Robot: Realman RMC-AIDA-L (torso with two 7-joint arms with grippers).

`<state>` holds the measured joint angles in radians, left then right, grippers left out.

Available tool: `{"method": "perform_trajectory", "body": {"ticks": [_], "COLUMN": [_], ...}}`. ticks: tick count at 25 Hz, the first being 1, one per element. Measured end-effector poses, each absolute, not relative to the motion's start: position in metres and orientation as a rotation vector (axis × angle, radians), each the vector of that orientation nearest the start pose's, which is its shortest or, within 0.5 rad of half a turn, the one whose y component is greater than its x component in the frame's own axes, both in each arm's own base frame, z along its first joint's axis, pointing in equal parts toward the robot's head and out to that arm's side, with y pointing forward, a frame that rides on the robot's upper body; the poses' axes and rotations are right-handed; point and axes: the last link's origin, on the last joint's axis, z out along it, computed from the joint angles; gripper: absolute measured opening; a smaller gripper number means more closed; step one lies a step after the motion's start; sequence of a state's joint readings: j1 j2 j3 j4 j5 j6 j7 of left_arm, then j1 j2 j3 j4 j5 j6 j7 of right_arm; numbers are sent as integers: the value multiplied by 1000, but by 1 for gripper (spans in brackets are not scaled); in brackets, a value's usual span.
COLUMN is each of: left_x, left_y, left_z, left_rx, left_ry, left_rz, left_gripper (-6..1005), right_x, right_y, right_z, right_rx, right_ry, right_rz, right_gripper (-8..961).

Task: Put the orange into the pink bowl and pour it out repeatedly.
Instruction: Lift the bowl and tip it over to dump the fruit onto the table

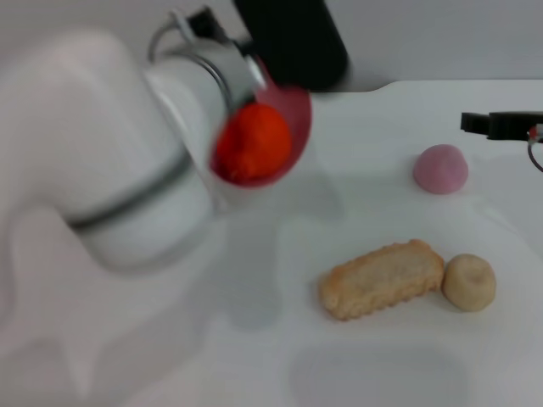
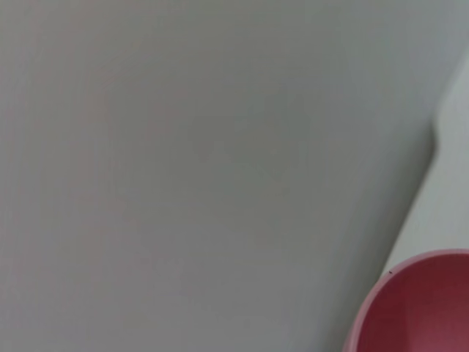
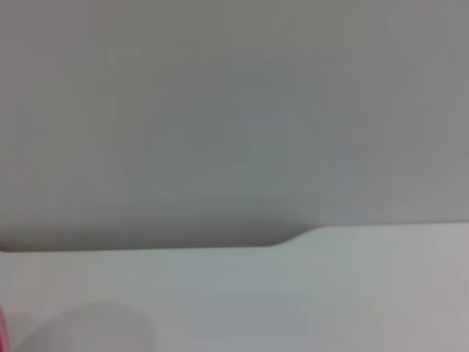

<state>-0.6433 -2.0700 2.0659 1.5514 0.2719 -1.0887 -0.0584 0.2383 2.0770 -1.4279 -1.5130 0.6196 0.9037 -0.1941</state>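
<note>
Head view: white table (image 1: 254, 356) had open room near-left and centre. Left arm held the glossy pink bowl (image 1: 293, 114) tilted just left of centre; left gripper (image 1: 246, 72) jaw state unclear. Rounded orange (image 1: 252, 144) sat inside. Right gripper (image 1: 501, 125) at far-right edge, jaws can't tell.

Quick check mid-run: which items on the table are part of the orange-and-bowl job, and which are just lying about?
Part of the job:
- orange, inside the tilted bowl
- pink bowl, held up by the left arm

Lying about:
- pink-mauve ball
- oblong biscuit-like piece
- beige ball, beside that piece

Right end effector is moving at the far right.
</note>
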Motion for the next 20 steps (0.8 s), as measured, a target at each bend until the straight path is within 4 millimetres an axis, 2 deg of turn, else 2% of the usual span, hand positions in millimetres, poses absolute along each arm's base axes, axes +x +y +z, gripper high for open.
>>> {"method": "perform_trajectory", "body": {"ticks": [1, 2, 3, 6, 8, 9, 10, 12, 13, 14, 15, 18, 19, 20], "left_x": [-73, -70, -67, -67, -66, -65, -64, -64, -63, -63, -62, -63, -68, -69], "left_y": [372, 359, 353, 353, 346, 328, 323, 323, 316, 316, 310, 309, 307, 307], "left_z": [-41, -59, -65, -65, -73, -89, -93, -93, -96, -96, -99, -101, -108, -108], "left_rx": [-2019, -2005, -1997, -1997, -1997, -1947, -1914, -1914, -1883, -1883, -1833, -1812, -1765, -1761], "left_ry": [18, 234, 312, 312, 379, 589, 662, 662, 734, 734, 827, 865, 959, 965], "left_rz": [413, 495, 512, 512, 521, 527, 521, 521, 511, 511, 498, 501, 529, 531], "left_gripper": [42, 42, 42, 42, 42, 42, 42, 42, 42, 42, 42, 42, 42, 42], "right_x": [231, 234, 236, 241, 243, 243, 243, 243, 243, 243, 244, 243, 243, 243], "right_y": [363, 362, 362, 361, 362, 362, 362, 362, 362, 362, 362, 362, 362, 362], "right_z": [44, 44, 44, 45, 45, 45, 45, 44, 43, 43, 43, 42, 42, 42], "right_rx": [-1933, -1930, -1925, -1915, -1912, -1912, -1913, -1915, -1917, -1917, -1917, -1921, -1921, -1921], "right_ry": [1225, 1230, 1236, 1248, 1253, 1253, 1253, 1254, 1255, 1255, 1256, 1255, 1255, 1255], "right_rz": [235, 231, 228, 221, 216, 216, 215, 214, 212, 212, 210, 208, 208, 207], "right_gripper": [548, 548, 548, 548, 547, 547, 547, 547, 547, 547, 547, 547, 547, 547]}}
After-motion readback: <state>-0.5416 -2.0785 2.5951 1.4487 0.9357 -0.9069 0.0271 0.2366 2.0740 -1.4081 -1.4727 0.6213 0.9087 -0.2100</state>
